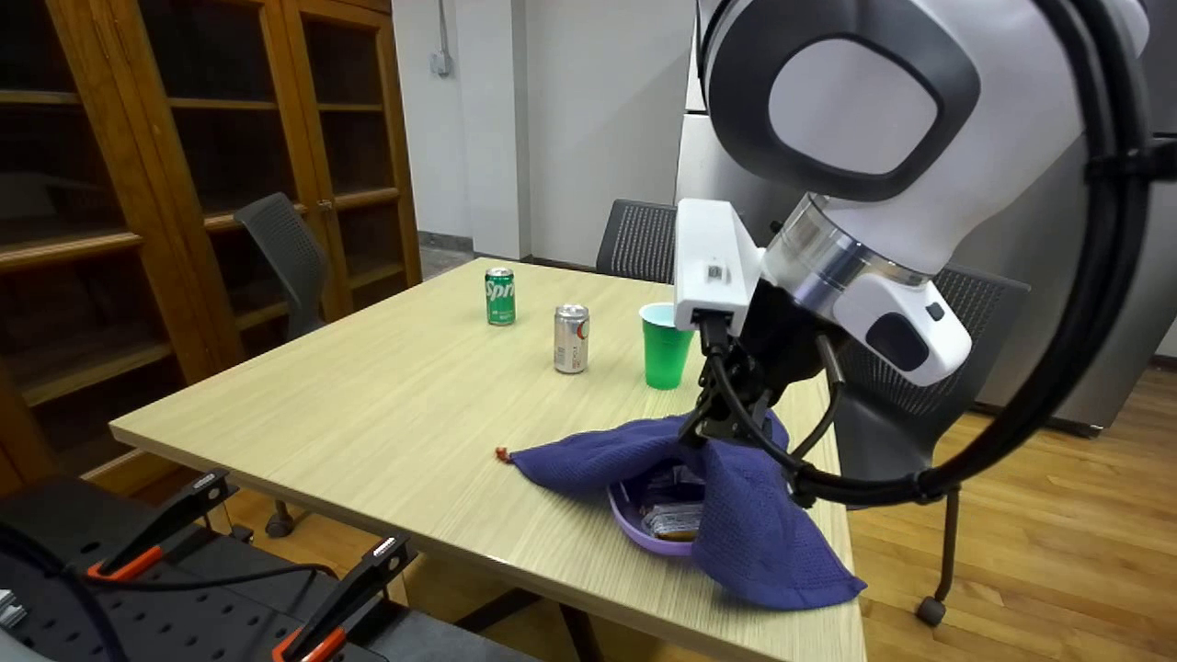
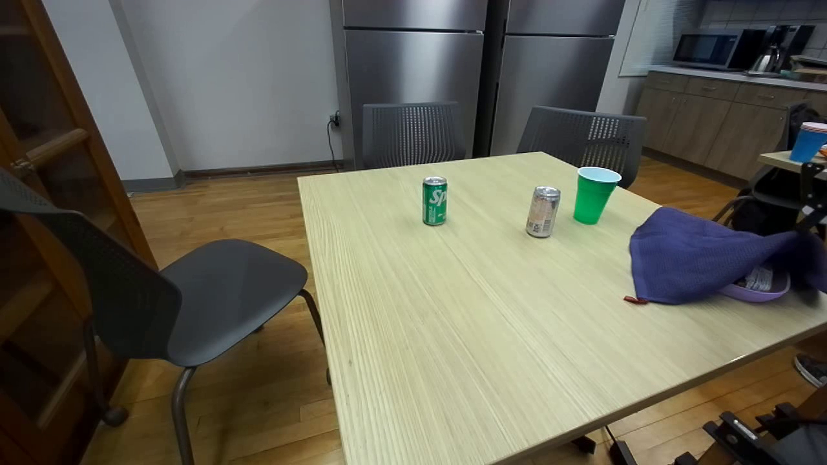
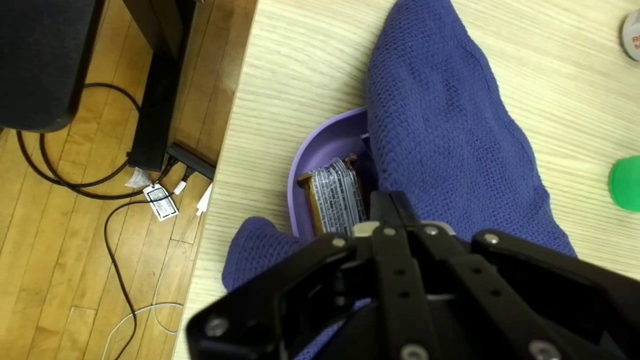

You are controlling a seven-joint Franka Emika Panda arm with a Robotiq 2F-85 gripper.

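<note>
On the pale table [image 1: 395,395], near its edge, a dark blue cloth [image 1: 759,529] lies with its middle raised and its ends spread on the surface. It looks light and soft, so I judge it will sag and follow any pull; a gathered fold or the hem should be easier to hold than a flat part. At the raised fold is the gripper [image 3: 390,199], its fingers close together, apparently pinching the fabric. Beneath, the cloth partly covers a purple bowl [image 3: 312,150]. Near the cloth stands a green cup [image 1: 666,354]; farther, a silver can [image 1: 571,340] and a green can [image 1: 500,296]. Inside the bowl rests a shiny packet [image 3: 337,200], probably slippery.
</note>
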